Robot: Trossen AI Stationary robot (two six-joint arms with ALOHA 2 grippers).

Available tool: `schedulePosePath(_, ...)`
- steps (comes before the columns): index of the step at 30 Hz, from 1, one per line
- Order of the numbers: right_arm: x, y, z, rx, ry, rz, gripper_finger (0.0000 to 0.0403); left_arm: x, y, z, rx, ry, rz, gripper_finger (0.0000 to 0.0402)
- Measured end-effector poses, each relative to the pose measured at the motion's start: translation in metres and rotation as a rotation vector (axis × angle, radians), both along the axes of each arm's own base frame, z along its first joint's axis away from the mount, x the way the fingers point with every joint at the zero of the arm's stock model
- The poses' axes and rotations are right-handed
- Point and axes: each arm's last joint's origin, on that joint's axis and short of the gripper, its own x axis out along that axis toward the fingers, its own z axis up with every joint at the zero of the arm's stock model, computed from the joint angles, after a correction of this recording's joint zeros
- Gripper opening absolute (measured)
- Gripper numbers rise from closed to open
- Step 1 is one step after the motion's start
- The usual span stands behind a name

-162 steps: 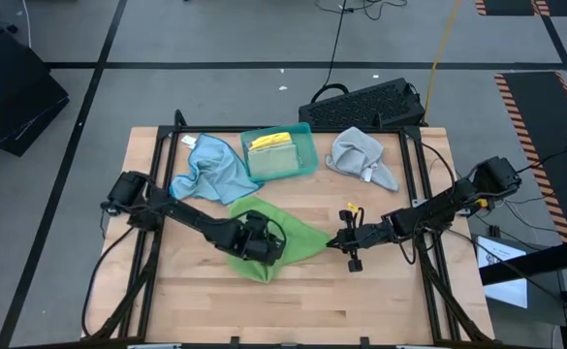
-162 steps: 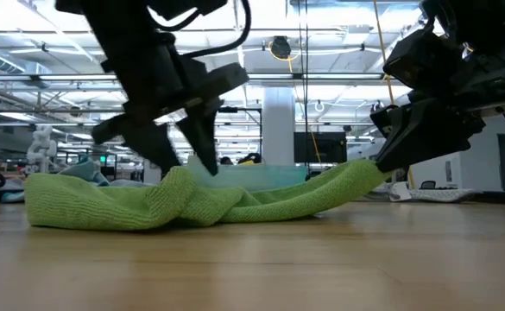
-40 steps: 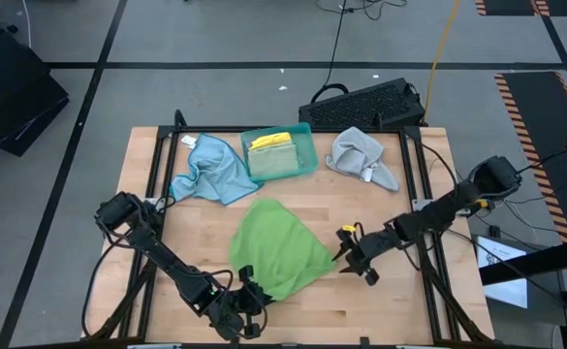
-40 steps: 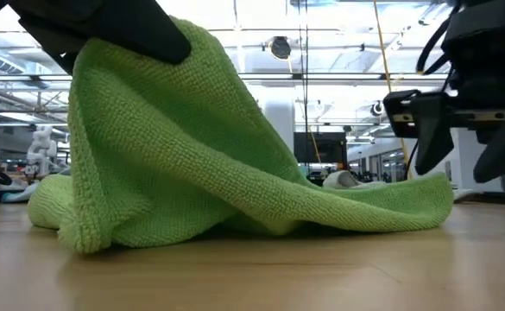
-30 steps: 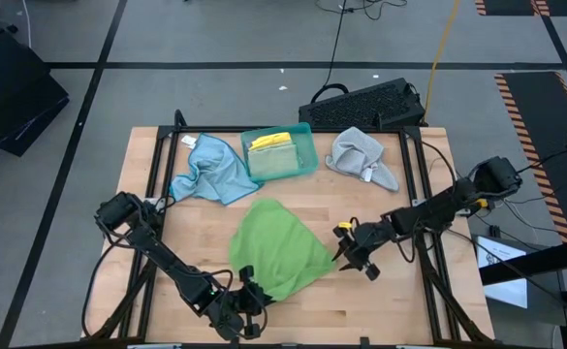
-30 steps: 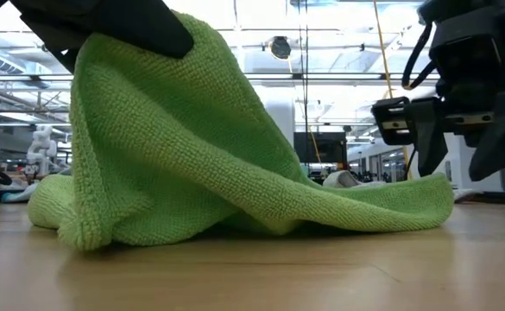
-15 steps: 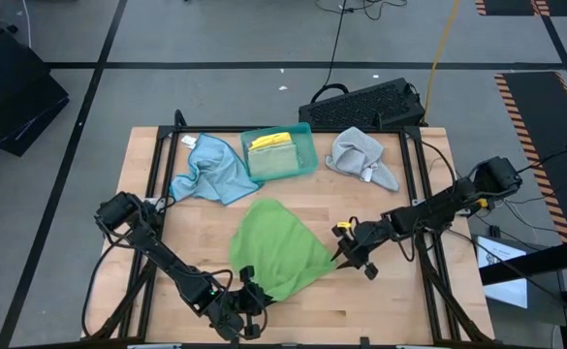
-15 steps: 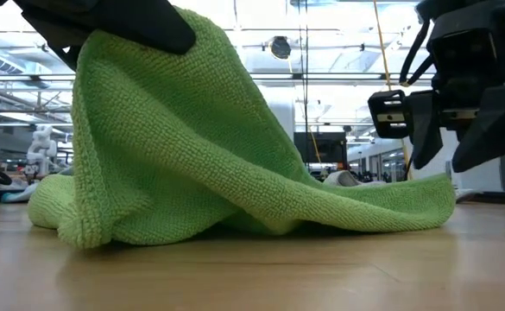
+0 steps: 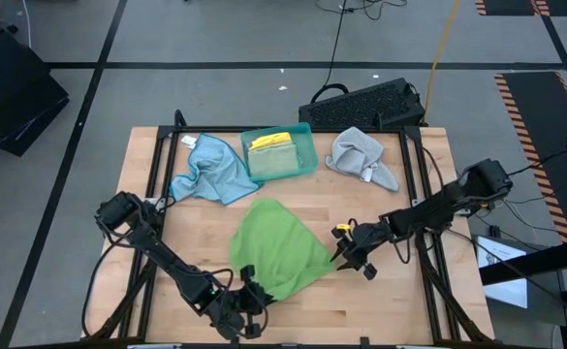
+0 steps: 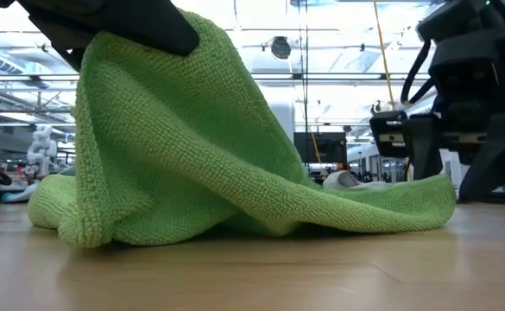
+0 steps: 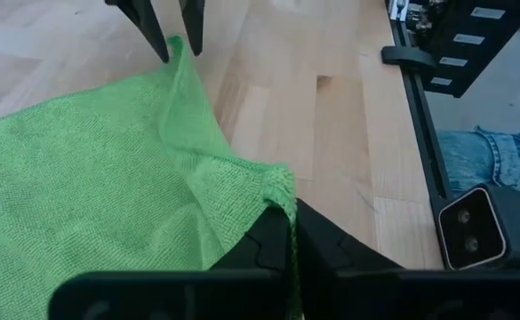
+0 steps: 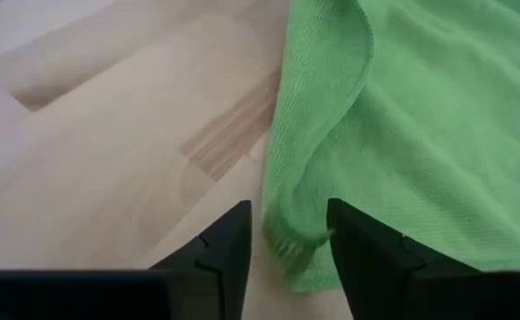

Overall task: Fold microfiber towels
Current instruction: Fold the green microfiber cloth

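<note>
Spread out since its crumpled start, the green towel (image 9: 278, 250) lies just in front of the teal tray (image 9: 305, 136), one corner pinched aloft by the closed left hand (image 11: 282, 233). The right hand (image 12: 288, 233) stands half open astride a neighbouring corner (gripping nothing yet); no fold shows, and the blue towel (image 9: 205, 170) and grey towel (image 9: 361, 155) flanking the tray remain crumpled.

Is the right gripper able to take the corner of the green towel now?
Probably yes. The right gripper is open, and the corner of the green towel lies between its fingers with nothing in the way. The left gripper holds another corner.
</note>
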Motion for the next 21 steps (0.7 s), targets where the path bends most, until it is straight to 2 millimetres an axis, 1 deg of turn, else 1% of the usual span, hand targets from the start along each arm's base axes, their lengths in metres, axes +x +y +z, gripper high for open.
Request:
schedulePosePath(5, 0.000, 0.000, -0.004, -0.004, 0.027, -0.001, 0.0090, 0.000, 0.000, 0.000, -0.005, 0.006, -0.002, 0.0004)
schedulePosePath(11, -0.001, 0.000, -0.004, 0.021, 0.044, -0.025, 0.0036, 0.000, 0.000, 0.000, -0.003, 0.009, -0.002, 0.0014)
schedulePosePath(14, -0.003, 0.000, -0.004, 0.041, 0.084, -0.050, 0.0012, 0.000, 0.001, 0.000, 0.005, 0.006, 0.002, 0.0008)
schedulePosePath(16, -0.007, 0.001, -0.003, 0.052, 0.122, -0.069, 0.0004, 0.002, 0.004, 0.000, 0.034, -0.007, 0.021, 0.0004)
schedulePosePath(18, -0.012, 0.002, 0.000, 0.065, 0.162, -0.104, 0.0005, 0.004, 0.007, 0.001, 0.084, -0.028, 0.049, 0.0006)
schedulePosePath(21, -0.022, 0.003, 0.011, 0.070, 0.200, -0.171, 0.0004, 0.009, 0.014, 0.002, 0.186, -0.052, 0.080, 0.0014)
